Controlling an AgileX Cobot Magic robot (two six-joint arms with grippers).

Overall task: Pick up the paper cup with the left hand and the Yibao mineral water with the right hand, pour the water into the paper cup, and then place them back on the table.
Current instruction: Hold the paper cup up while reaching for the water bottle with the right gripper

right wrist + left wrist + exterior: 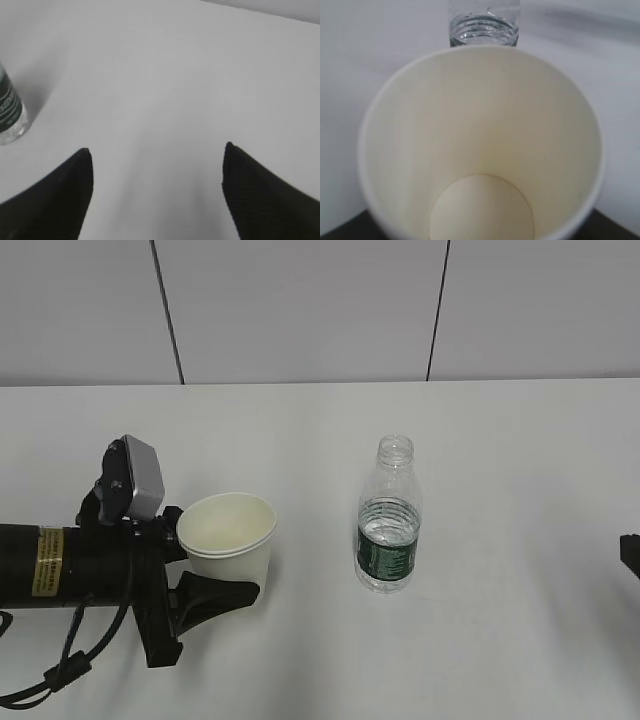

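At the lower left of the exterior view, nearest the camera, the left hand (215, 575) reaches in from the left edge, a black arm with a yellow sticker and a grey camera box on top. Its jaws are closed around the paper cup (231, 537), one black finger showing along the cup's lower near side; the other finger is hidden behind the cup. The cup stands upright with its mouth tipped slightly toward the camera, and whether its base rests on the table (500, 640) or hangs just above it cannot be told.

The left wrist view looks straight down into the paper cup (480, 150), which fills almost the whole frame: cream inside, round bottom at the lower centre, no liquid visible. Dark gripper parts peek out at the two lower corners.

In the right wrist view, the right hand (157, 150) has its jaws spread wide, two black fingertips at the lower left and lower right with bare table (165, 75) between them, holding nothing and touching nothing. The Yibao mineral water (9, 112) sits at the far left edge, well apart from the fingers.

Farther back, at the centre of the exterior view, the Yibao mineral water (389, 520) stands upright and uncapped on the table, to the right of the cup and apart from it. The right hand (630, 552) shows only as a dark sliver at the right edge.
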